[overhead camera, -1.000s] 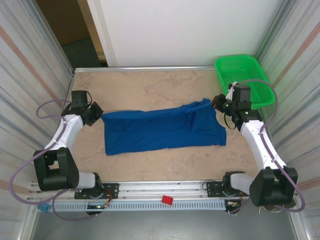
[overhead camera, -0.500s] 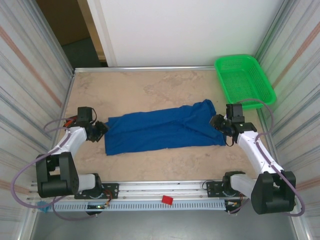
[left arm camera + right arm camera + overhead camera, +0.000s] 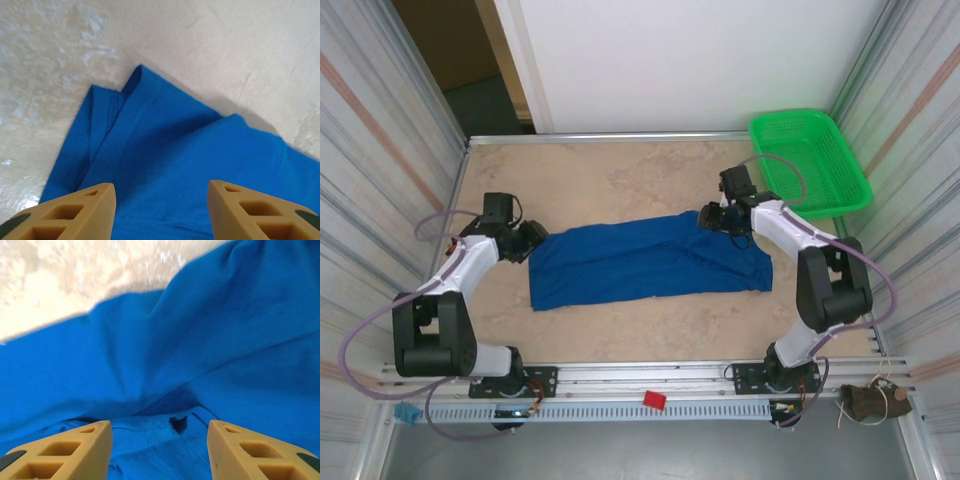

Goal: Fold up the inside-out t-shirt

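My left hand [image 3: 531, 239] and right hand [image 3: 713, 217] hover released over opposite ends of the half-folded inside-out t-shirt [image 3: 640, 262], so next I likely need fresh grips for another fold.

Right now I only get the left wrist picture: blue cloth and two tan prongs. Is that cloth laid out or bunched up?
Observer: From above, the t-shirt lies as a long flat band running left to right across the table.
Operator: Is there a second arm?
Observer: Yes; the right gripper hangs over the shirt's far right corner, jaws apart, gripping nothing.
Operator: Anything else there?
Observer: A green basket sits at the far right corner, apart from the shirt.
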You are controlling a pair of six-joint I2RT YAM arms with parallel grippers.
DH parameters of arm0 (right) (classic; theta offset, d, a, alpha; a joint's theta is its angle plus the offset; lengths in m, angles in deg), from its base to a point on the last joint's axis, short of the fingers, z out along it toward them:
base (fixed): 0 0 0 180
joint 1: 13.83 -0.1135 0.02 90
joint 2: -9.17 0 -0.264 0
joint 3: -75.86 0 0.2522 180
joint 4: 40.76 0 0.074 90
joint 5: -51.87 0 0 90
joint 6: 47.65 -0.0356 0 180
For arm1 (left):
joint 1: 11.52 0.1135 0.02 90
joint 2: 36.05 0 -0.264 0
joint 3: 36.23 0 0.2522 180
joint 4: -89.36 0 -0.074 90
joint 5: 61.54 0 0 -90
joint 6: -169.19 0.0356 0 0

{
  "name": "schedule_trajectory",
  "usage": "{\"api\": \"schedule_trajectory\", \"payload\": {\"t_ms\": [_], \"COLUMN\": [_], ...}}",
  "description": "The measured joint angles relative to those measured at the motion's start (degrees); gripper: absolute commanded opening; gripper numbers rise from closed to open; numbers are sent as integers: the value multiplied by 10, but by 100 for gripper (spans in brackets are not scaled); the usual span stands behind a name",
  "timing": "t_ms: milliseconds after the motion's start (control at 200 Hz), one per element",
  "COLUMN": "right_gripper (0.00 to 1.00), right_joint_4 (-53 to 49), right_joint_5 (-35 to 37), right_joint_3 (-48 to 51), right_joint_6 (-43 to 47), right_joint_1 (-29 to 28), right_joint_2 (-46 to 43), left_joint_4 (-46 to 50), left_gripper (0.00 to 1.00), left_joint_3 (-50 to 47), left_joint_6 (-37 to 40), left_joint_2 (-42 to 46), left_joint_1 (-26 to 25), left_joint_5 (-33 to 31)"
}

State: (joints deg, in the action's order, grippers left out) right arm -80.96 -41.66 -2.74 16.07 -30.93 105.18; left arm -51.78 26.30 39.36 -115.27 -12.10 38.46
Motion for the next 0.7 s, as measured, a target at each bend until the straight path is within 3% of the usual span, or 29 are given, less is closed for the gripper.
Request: {"api": "schedule_trajectory", "payload": {"t_ms": [235, 356, 561, 701], "right_gripper": [42, 0, 0, 0], "right_joint_4": [-9, -7, -7, -9], "right_joint_5": [35, 40, 40, 42], "right_joint_3": [-6, -13, -12, 26], "right_joint_6": [-2, -4, -4, -7], "right_joint_1": [-16, -17, -20, -33], "right_joint_2": [41, 58, 50, -26], "left_joint_4": [-3, -8, -10, -10], "left_gripper": [51, 51, 51, 51], "left_joint_3": [0, 0, 0, 0], "left_joint_6": [0, 0, 0, 0], "left_joint_2": [-3, -3, -3, -3], "left_joint_1": [-12, -17, -18, -18], "left_joint_5": [0, 0, 0, 0]}}
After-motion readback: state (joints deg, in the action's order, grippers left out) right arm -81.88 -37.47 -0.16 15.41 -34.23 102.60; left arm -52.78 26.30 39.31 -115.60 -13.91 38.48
